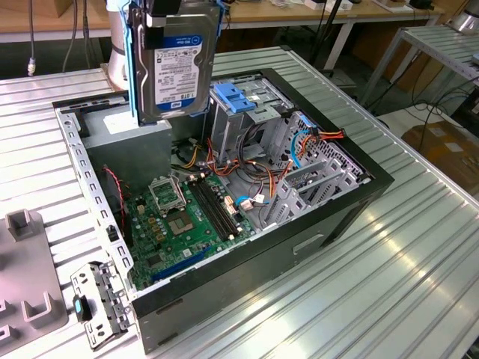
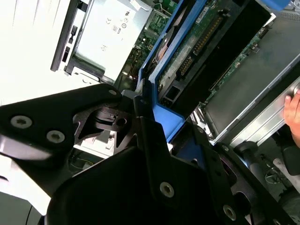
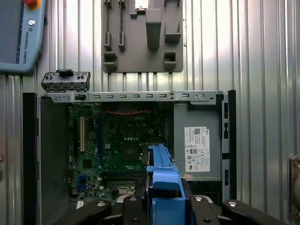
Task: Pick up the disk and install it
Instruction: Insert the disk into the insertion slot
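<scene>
While it hangs upright over the open computer case [image 1: 352, 202], the disk [image 1: 178, 71], judged stiff, weighty and shock-sensitive, sits clamped in the gripper [image 3: 164, 208] by its blue carrier [image 3: 161, 180], the safest hold.

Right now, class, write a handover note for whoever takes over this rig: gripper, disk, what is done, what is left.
The gripper is shut on the flat dark grey disk in its bright blue plastic carrier.
The disk hangs upright in the air over the open black metal computer case.
Done: pick-up.
Left: installing; the disk sits in no bay yet.
</scene>
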Tool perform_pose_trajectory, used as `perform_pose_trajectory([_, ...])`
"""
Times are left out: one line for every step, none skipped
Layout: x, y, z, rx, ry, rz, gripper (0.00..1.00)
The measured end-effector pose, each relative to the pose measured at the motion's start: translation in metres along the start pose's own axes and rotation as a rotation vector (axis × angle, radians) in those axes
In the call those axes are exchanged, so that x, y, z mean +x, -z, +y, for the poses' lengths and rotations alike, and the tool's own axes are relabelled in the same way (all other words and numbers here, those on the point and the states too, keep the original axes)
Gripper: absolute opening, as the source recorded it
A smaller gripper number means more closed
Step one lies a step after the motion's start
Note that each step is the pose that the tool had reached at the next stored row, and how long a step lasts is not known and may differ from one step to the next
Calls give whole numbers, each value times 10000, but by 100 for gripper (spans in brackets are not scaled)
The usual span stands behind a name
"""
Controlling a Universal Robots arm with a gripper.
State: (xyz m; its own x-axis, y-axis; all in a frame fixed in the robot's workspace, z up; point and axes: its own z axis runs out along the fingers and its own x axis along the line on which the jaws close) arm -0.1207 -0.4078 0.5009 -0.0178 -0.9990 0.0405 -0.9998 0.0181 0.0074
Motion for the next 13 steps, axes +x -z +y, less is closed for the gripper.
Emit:
perform_pose_trajectory([8, 0, 0, 0, 0, 0, 37])
perform_pose_trajectory([22, -1, 0, 0, 0, 0, 37])
perform_pose_trajectory([38, -2, -1, 0, 0, 0, 37])
perform_pose_trajectory([54, -2, -1, 0, 0, 0, 37])
perform_pose_trajectory([72, -3, -1, 1, 0, 0, 37])
perform_pose_trajectory([84, -3, -1, 0, 0, 0, 37])
perform_pose_trajectory([91, -4, -2, 0, 0, 0, 37])
perform_pose_trajectory([93, -4, -1, 1, -1, -1, 37])
perform_pose_trajectory([94, -4, -2, 0, -1, 0, 37])
perform_pose_trajectory([94, -4, -2, 0, 1, 0, 37])
perform_pose_trajectory([95, -4, -2, 0, 1, 0, 37])
perform_pose_trajectory([94, -4, -2, 0, 0, 0, 37])
perform_pose_trajectory([95, -4, -2, 0, 0, 0, 37])
